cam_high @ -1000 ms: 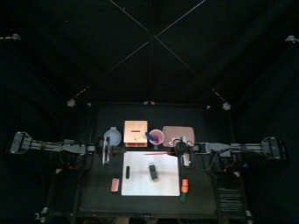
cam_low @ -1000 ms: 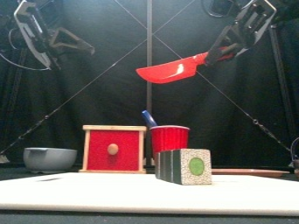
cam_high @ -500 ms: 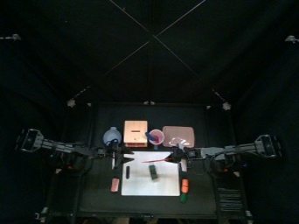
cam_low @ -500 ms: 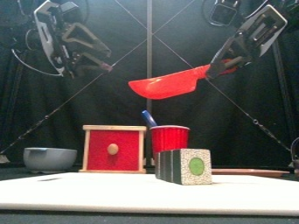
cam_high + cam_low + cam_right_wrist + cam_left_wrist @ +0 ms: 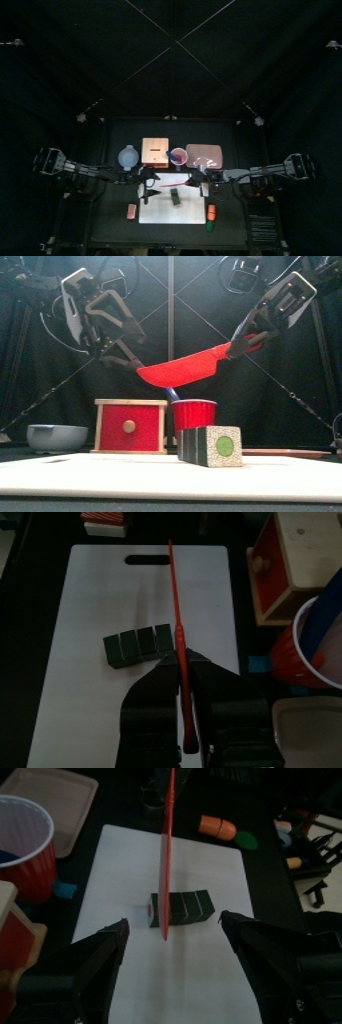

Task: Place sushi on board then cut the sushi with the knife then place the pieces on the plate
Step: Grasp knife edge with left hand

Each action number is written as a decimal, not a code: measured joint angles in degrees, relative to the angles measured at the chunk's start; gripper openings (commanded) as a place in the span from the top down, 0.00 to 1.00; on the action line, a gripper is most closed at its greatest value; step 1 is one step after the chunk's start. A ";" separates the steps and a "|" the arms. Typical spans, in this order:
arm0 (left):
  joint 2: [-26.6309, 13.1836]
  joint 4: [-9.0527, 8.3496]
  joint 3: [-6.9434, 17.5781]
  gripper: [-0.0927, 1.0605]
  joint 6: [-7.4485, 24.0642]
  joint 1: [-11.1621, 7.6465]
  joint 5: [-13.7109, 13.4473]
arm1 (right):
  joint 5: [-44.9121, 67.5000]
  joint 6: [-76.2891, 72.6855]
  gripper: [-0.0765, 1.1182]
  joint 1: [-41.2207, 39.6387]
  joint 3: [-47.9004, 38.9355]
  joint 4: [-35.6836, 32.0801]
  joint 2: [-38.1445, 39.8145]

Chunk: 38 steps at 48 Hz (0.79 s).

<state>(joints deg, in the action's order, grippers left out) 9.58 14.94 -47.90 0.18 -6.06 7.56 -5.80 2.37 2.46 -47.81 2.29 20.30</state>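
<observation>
The dark green sushi roll (image 5: 211, 446) lies on the white cutting board (image 5: 94, 478), near its middle (image 5: 175, 198). My right gripper (image 5: 251, 334) is shut on the handle of the red toy knife (image 5: 187, 366), which hangs well above the roll, blade tilted down to the left. From the right wrist the knife (image 5: 175, 622) runs edge-on just past the right end of the roll (image 5: 143, 645). My left gripper (image 5: 118, 348) hangs open and empty to the left of the blade. Its wrist view shows the roll (image 5: 181, 908) between the wide jaws.
Behind the board stand the blue-grey bowl (image 5: 128, 156), the wooden box (image 5: 156, 152) with its red drawer front (image 5: 130, 426), the red cup (image 5: 195, 414) with a blue knife (image 5: 170, 389), and the pink tray (image 5: 203, 155). Small toy foods (image 5: 131, 210) (image 5: 211, 213) lie on either side of the board.
My left gripper has opened wide and swung in and down toward the middle. The right arm has brought the red knife lower and nearer to the sushi roll.
</observation>
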 measured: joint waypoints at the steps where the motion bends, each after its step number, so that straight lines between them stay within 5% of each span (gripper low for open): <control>1: -0.44 -0.09 0.18 0.04 0.00 0.00 0.00 | 0.09 0.00 0.74 0.00 0.00 0.00 -0.18; 22: -6.77 -0.88 3.08 0.15 0.00 1.05 0.00 | 0.09 0.09 0.74 0.53 0.62 0.00 -2.29; 38: -7.29 -0.97 3.34 0.28 0.00 1.23 0.09 | 0.09 0.00 0.74 0.97 0.62 0.00 -2.81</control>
<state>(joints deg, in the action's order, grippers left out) 2.29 13.97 -44.56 0.18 -4.83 7.65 -5.71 2.37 3.43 -47.20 2.29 17.49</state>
